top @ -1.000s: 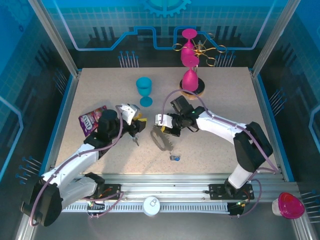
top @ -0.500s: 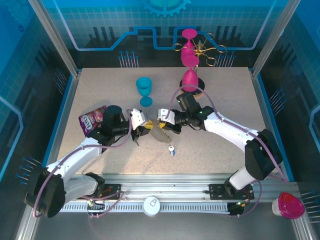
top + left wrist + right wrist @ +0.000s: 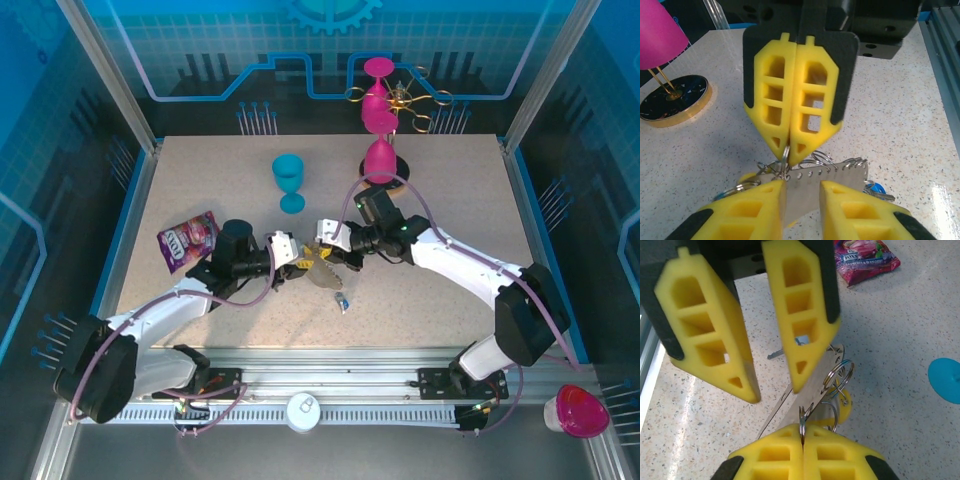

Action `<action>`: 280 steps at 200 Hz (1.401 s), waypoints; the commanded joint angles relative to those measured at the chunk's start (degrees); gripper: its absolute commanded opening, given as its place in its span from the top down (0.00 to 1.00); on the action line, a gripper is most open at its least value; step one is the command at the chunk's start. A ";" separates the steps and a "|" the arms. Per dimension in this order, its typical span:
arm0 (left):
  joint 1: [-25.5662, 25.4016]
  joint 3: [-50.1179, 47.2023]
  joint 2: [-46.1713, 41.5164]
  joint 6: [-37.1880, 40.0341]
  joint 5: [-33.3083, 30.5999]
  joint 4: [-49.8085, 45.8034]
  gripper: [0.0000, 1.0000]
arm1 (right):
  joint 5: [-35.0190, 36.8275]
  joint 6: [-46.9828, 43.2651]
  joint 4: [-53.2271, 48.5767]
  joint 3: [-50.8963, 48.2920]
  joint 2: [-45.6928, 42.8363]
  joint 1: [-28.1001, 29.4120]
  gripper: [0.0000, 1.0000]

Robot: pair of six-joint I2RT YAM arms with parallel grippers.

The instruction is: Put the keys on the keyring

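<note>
- The left arm (image 3: pixel 165 305) and the right arm (image 3: pixel 450 262) each have smooth white shells between chunky black joints.
- A thin mauve cable (image 3: pixel 347 196) loops loosely along each arm.
- The fingers (image 3: pixel 750 212) are yellow blocks with cut-out windows, backed in black.
- Each arm rises from a black base plate (image 3: pixel 215 382).

My left gripper (image 3: pixel 297 262) and right gripper (image 3: pixel 324 245) meet tip to tip above the middle of the table (image 3: pixel 450 190). The keyring (image 3: pixel 785 159) hangs between them, pinched at the tips of the right gripper, its strap reaching down into the gap of the left one. A key (image 3: pixel 342 301) hangs from the keyring just nearer me than both tips. The goblet (image 3: pixel 288 180) stands beyond the left gripper, and the snack packet (image 3: pixel 187 238) lies behind it, off to its left. The stand (image 3: pixel 382 162) rises beyond the right gripper.
</note>
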 commanded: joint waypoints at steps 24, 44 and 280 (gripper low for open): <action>-0.38 -0.99 0.97 1.50 -0.79 2.48 0.72 | -2.06 -0.08 -0.61 1.24 -1.22 1.66 1.00; -0.37 -0.72 1.24 1.64 -0.88 1.77 0.71 | -2.40 -0.16 -0.57 1.76 -1.24 2.06 1.00; -0.39 -1.62 -0.90 3.36 -1.83 3.04 1.00 | -4.38 3.68 3.95 -1.17 -6.12 -0.05 0.70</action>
